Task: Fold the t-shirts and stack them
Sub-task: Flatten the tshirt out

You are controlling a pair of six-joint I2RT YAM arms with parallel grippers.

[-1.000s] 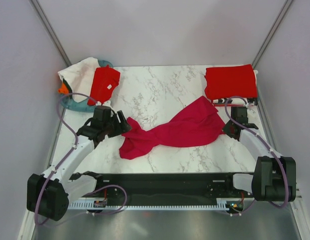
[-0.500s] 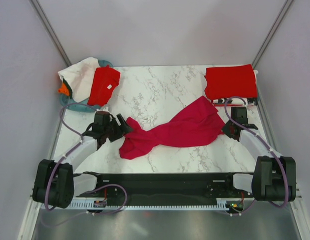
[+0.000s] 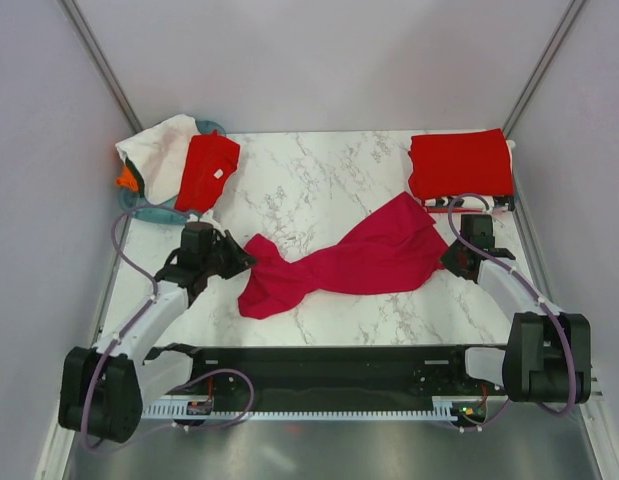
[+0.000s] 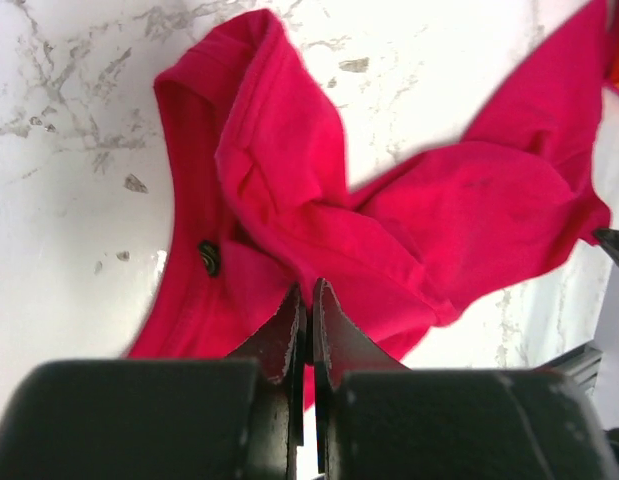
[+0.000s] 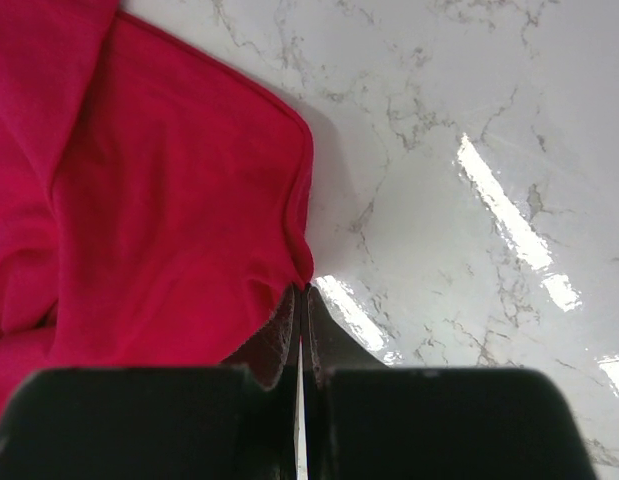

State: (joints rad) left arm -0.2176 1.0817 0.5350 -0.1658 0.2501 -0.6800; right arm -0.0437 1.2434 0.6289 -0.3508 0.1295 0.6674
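Your left fingers (image 4: 287, 335) are pinched shut on the crimson t-shirt (image 3: 349, 260) near its collar, and your right fingers (image 5: 277, 345) are clamped on its hem. It lies twisted and unfolded on the marble surface (image 3: 319, 180). One red t-shirt (image 3: 461, 165) sits folded far right, and more hang over the teal basket (image 3: 154, 210).

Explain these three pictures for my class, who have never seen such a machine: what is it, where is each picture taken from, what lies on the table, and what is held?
Two robot arms are bolted at the near edge of a marble table. The wide picture comes from a camera above and behind them; the two close-ups come from wrist cameras. A crimson shirt lies crumpled across it. The left hand pinches one end, the right hand the other. A folded red shirt sits back right; more shirts lie over a teal basket back left.
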